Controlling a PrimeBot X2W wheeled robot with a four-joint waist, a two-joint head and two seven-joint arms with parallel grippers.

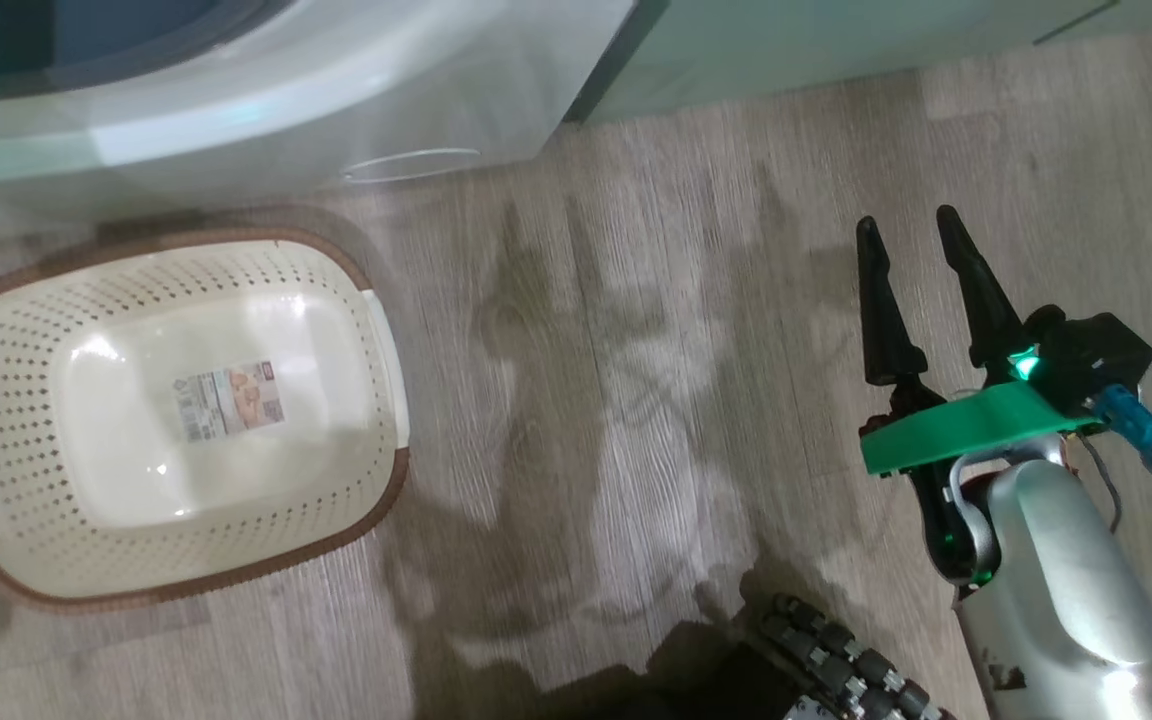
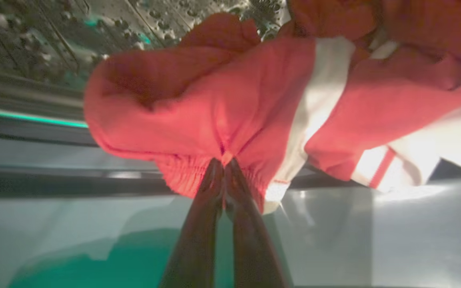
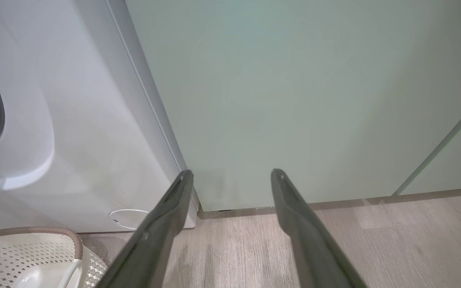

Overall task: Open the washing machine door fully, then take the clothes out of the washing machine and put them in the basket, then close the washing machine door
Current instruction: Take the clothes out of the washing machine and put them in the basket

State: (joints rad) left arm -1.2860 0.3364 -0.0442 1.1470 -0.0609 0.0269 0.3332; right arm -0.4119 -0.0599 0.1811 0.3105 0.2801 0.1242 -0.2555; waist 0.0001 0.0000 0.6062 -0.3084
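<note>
Our left gripper (image 2: 224,162) pinches the gathered hem of the bright red clothes (image 2: 222,100), crossed by a white band, while our right gripper (image 1: 906,218) hangs with fingers apart.

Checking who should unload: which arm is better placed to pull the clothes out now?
Left. The left gripper is shut on the red clothes at the drum; the right gripper hangs open above the floor.
</note>
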